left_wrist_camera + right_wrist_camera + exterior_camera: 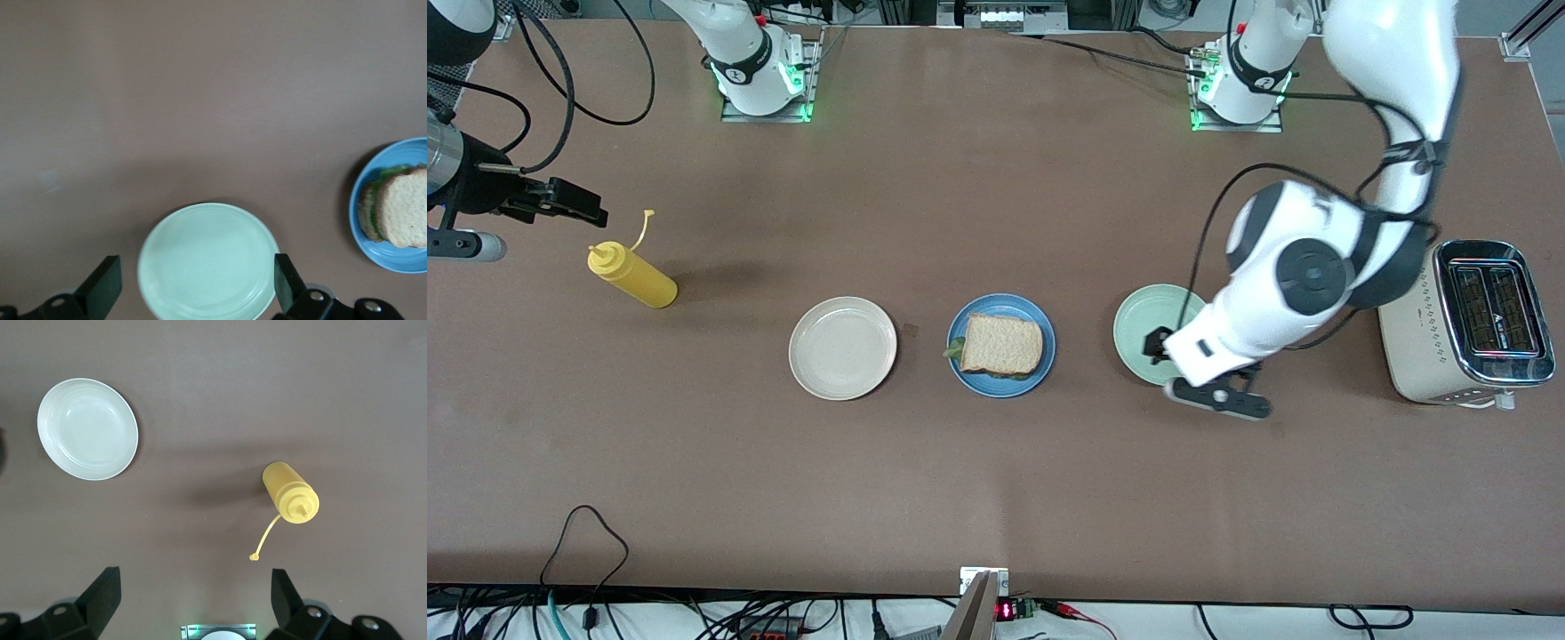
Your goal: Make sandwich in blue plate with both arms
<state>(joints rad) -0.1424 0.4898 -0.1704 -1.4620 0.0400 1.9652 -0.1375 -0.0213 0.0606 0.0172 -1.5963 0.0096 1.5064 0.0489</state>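
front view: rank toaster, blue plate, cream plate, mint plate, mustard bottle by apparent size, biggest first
1. toaster, clearly largest.
2. cream plate, blue plate and mint plate: they look about alike, so no ranking among them; the left arm covers part of the mint plate.
3. mustard bottle, smallest.

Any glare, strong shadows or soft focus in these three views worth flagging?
Front view: even light, with glare only on the toaster chrome top and a soft shadow trailing from the mustard bottle. Left wrist view: slightly soft; the mint plate looks washed out, while the sandwich on the blue plate is cropped. Right wrist view: sharp, and the bottle's shadow smears toward the cream plate.
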